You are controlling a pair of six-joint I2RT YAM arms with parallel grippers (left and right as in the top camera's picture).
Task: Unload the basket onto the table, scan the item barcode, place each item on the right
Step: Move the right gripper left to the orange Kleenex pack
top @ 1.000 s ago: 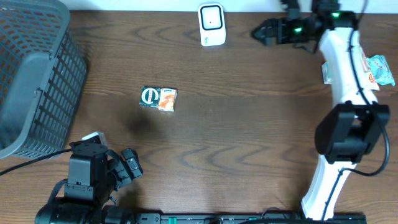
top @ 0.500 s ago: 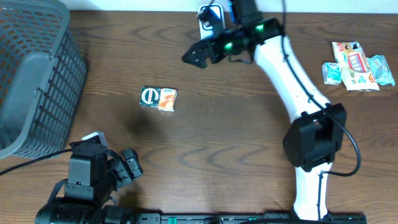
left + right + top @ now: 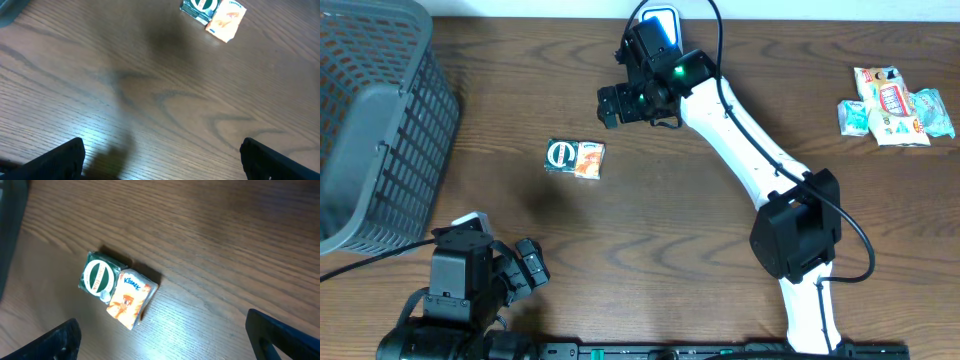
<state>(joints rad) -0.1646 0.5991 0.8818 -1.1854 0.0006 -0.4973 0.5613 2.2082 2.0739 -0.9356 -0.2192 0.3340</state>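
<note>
Right gripper (image 3: 610, 104): jaws spread wide, nothing held; poised over the table (image 3: 700, 250), near the item but apart from it
Left gripper (image 3: 527, 264): fully parted, empty; well apart from the item
Item (image 3: 120, 290): a green-labelled pack and an orange tissue pack, touching, laid flat between basket (image 3: 370, 130) and scanner (image 3: 665, 22)
Handling: judged light, soft, crushable, slick-wrapped; best pinched gently across the narrow sides
Scanner: at the far edge; partly hidden by the right arm
</note>
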